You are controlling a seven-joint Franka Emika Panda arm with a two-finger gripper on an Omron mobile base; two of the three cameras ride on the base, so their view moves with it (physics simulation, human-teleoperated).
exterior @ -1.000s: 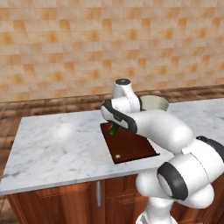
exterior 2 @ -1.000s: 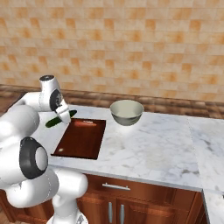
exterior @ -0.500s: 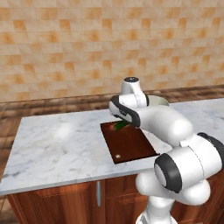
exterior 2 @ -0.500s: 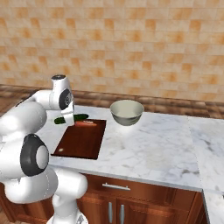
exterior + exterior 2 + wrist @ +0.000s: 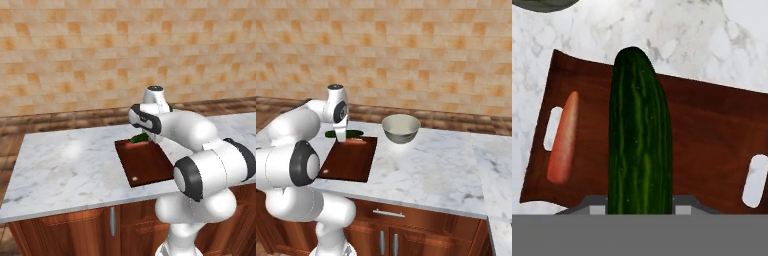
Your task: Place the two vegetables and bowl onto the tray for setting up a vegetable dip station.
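My gripper (image 5: 341,136) is shut on the dark green cucumber (image 5: 640,140), which hangs just above the far end of the reddish-brown tray (image 5: 712,140). In the right base view the cucumber (image 5: 352,133) sticks out on both sides of the hand. The orange carrot (image 5: 563,137) lies on the tray beside a pale slot handle, and it also shows as the carrot (image 5: 358,140) at the tray's far edge. On the marble to the right of the tray (image 5: 348,160) stands the pale grey-green bowl (image 5: 401,128). From the left, the cucumber (image 5: 139,137) pokes out under the arm.
The marble counter (image 5: 436,170) stretches wide to the right of the bowl and to the left of the tray (image 5: 147,162). A tiled wall (image 5: 100,60) closes off the back. The counter's front edge runs close to the tray's near end.
The arm has swung to the right with the cucumber in its grip, from beside the tray's left edge to over its far end. Bowl, carrot and tray have stayed put.
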